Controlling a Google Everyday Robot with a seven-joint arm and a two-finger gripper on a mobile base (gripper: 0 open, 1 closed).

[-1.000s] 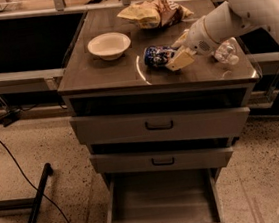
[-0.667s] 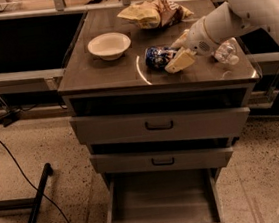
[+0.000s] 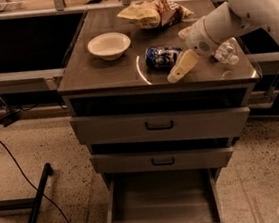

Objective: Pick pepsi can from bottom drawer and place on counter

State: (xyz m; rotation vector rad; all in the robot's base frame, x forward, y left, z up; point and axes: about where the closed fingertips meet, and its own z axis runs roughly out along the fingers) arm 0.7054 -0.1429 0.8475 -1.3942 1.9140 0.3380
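The fingers stand spread apart. The nearer, cream-coloured one slants toward 7 o'clock in front of the right end of the pepsi can, and the other pokes out behind it toward 9 o'clock. Whether either pad touches the metal cannot be told.

The gripper sits low over the counter, right of its middle. It hangs at the end of the white arm, which comes in from 2 o'clock.

The pepsi can lies on its side on the counter, its long axis running from 9 to 3 o'clock. Its blue side with the round logo faces up, and its right end is between the fingers. A faint white curved reflection marks the glossy top just at the can's 8 o'clock.

From the can:
- A white bowl stands upright at 10 o'clock, apart from it.
- Crumpled snack bags, yellow and brown, lie at 12 o'clock by the far edge.
- A clear plastic water bottle lies at 3 o'clock, just beyond the gripper's wrist.

At 6 o'clock, below the counter, the top drawer and the middle drawer are pushed in, each with a black handle. The bottom drawer is pulled out toward the camera, with its flat floor showing.

On the speckled floor at 8 o'clock lie a black cable and a black bar.
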